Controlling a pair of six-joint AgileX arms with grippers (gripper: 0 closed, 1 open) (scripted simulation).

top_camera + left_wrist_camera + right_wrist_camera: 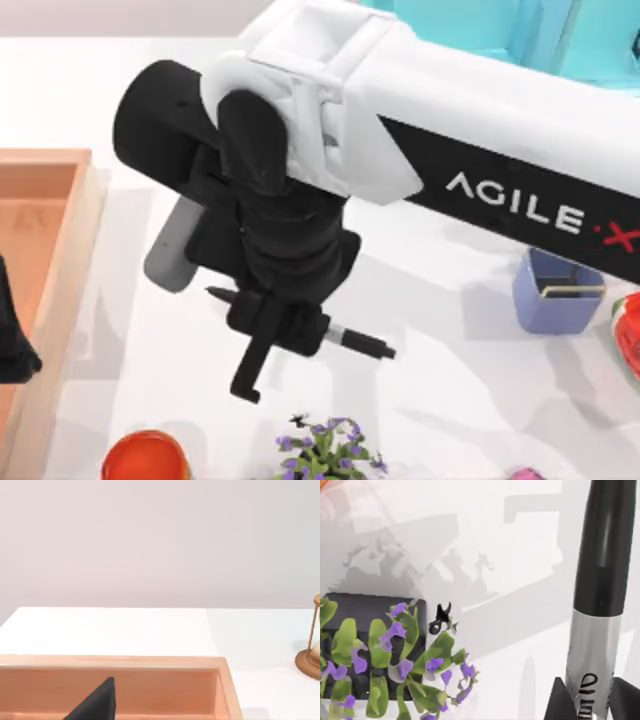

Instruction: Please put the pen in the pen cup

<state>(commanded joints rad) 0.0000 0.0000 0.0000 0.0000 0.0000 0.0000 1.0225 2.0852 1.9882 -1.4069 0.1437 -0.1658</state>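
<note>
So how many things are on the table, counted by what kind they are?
Pens: 1, the pen in the right hand
Cups: 2, the pen cup and an orange cup
Plants: 1
Wooden trays: 1
Hourglasses: 1
Other things: at least 3
Total: at least 9

Bright, even light; soft grey shadows on white table

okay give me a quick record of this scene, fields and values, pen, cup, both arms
pen: held level above the table, clamped at its middle band
right gripper: shut on the pen, mid-table
pen cup: upright at table's right, apart from the pen
left gripper: parked over the wooden tray at left
nearby: flower pot, orange cup
</note>
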